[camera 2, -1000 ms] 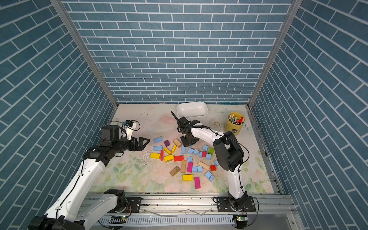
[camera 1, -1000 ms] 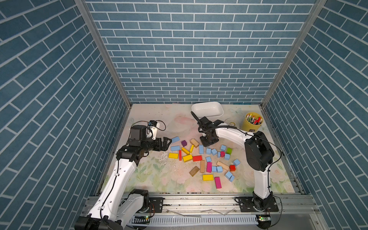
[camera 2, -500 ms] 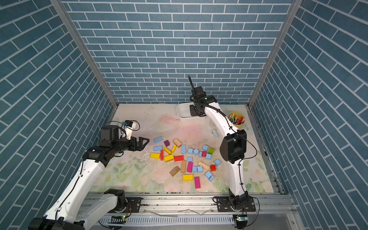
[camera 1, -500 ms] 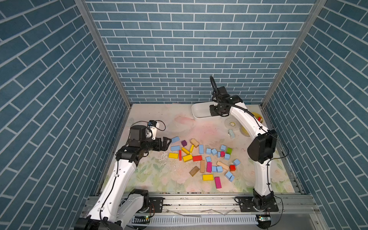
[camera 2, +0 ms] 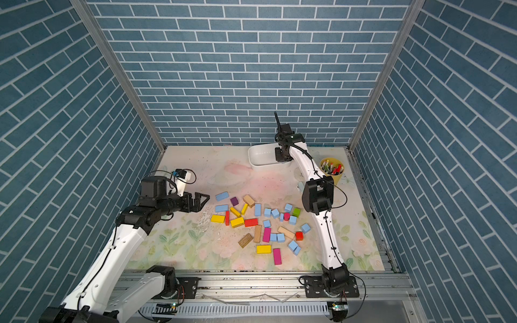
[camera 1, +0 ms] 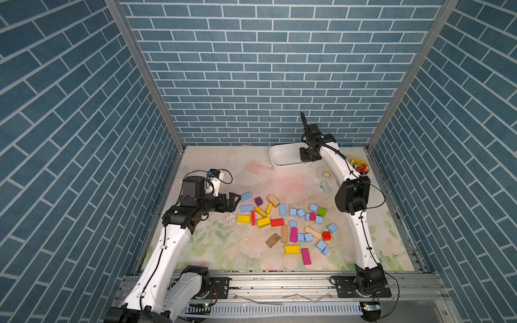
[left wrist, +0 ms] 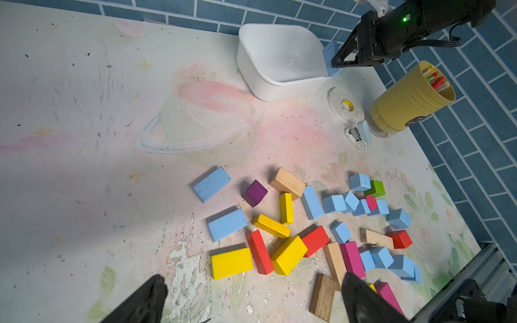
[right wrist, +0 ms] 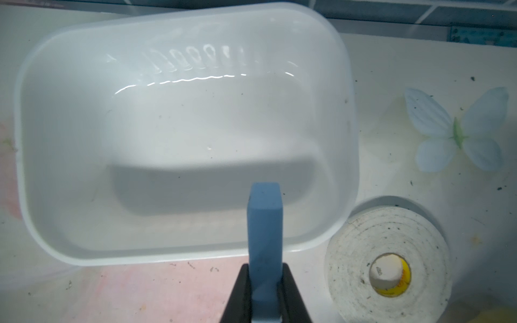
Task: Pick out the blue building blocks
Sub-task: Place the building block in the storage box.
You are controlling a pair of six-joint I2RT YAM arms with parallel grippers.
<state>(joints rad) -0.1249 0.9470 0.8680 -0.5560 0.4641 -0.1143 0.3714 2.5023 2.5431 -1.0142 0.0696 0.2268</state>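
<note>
My right gripper (right wrist: pixel 265 271) clamps a blue block (right wrist: pixel 264 212) over the rim of the empty white tub (right wrist: pixel 167 253) at the worktop's (right wrist: pixel 134 293) back edge; next, I reckon, centre and release.

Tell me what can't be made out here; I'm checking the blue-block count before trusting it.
- held block: its lower end, in the right wrist view, hidden between the right fingers and cut by the frame edge.
- blue blocks by the red cylinder: in both top views they overlap and are too small to count.
- left fingers: in the left wrist view only the tips show; the frame edge cuts the rest.
</note>
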